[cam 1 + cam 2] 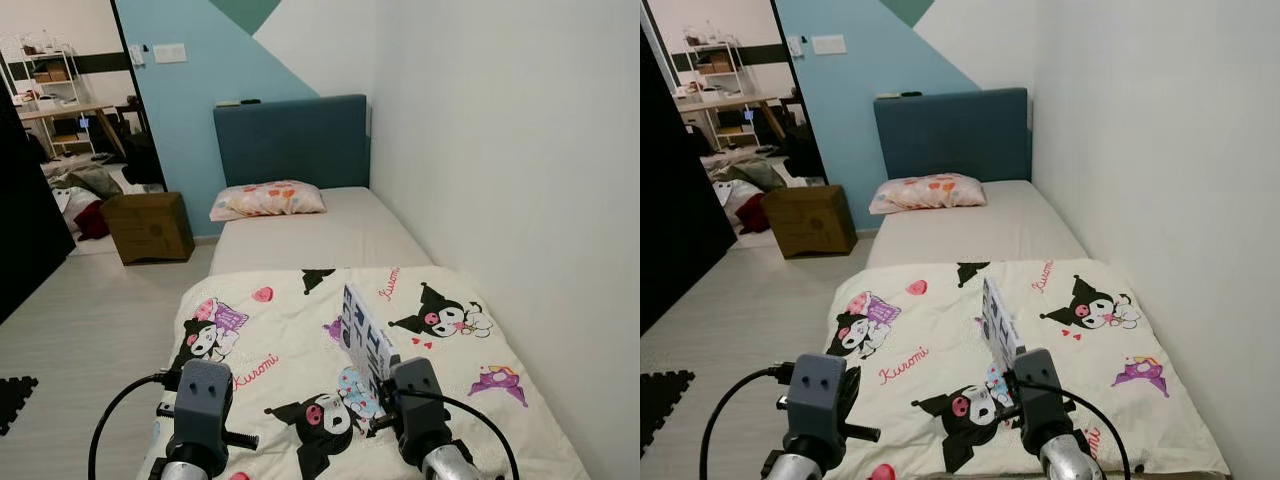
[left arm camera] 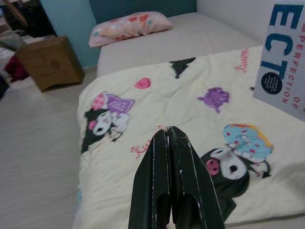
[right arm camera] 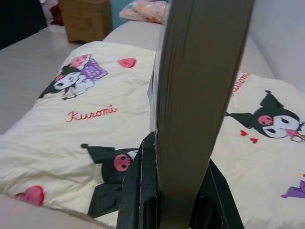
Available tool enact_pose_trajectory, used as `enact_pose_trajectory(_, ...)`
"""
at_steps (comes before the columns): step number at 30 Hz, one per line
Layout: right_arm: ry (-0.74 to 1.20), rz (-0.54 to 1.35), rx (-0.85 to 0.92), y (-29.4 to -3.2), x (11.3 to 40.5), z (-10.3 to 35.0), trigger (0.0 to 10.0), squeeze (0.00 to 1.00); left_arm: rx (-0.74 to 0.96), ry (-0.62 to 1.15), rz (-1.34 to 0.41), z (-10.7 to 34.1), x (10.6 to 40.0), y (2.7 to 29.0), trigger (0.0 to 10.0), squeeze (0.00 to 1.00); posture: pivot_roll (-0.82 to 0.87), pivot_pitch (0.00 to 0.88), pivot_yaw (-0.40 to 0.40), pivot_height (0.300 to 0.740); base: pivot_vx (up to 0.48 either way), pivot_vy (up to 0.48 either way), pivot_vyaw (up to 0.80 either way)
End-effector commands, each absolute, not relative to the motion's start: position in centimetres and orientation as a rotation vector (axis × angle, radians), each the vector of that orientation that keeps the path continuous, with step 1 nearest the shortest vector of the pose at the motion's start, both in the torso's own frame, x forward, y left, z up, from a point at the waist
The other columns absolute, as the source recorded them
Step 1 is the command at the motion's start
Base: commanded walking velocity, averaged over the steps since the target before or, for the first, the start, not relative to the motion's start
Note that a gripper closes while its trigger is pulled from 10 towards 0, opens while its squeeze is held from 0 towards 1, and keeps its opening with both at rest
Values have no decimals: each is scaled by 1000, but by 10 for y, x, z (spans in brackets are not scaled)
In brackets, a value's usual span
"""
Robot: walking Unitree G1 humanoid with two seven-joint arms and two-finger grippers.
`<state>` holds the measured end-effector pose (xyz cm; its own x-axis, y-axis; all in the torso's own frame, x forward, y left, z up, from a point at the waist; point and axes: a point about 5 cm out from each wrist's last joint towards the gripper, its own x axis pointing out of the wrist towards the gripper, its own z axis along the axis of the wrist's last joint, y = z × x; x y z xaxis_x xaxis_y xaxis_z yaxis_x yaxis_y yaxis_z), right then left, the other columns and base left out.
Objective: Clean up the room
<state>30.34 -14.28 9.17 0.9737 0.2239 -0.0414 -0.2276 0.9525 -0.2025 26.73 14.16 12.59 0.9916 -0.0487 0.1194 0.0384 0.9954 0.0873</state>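
Left tool (image 2: 167,136), fingers pressed together, above cartoon-print blanket (image 2: 143,124); book (image 2: 286,57) upright nearby.

1. One bed (image 1: 380,235) is counted, with one blue headboard (image 1: 290,140).
2. One pillow (image 1: 268,200) is counted on the bed.
3. One cartoon-printed blanket (image 1: 290,360) is counted.
4. One book (image 1: 366,338) is counted.
5. One brown box (image 1: 148,226) is counted on the floor (image 1: 80,320).
6. Two tools are counted: the left tool (image 2: 172,143) and the right tool (image 3: 178,157).

Floral pillow (image 1: 267,199) against blue headboard (image 1: 290,140), brown box (image 1: 148,227) (possibly cardboard) on floor (image 1: 75,330)
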Motion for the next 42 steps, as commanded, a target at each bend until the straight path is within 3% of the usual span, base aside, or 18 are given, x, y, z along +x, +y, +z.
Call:
enact_pose_trajectory(1,-26,251,-225,-136,305,100,10000,0,114,-101,-42,121,266,145,10000,0,-58,117,28,740,0,-480,800)
enact_pose_trajectory(7,-33,250,-215,-135,305,101,10000,0,81,-98,-39,121,266,144,10000,0,-58,119,27,740,0,-320,800)
enact_pose_trajectory(32,-40,244,-190,-136,305,102,10000,0,84,-102,-12,121,268,150,10000,0,-58,107,24,740,0,0,0)
enact_pose_trajectory(42,-40,244,-192,-137,304,102,10000,0,54,-102,-11,121,267,148,10000,0,-62,103,24,740,0,-288,0)
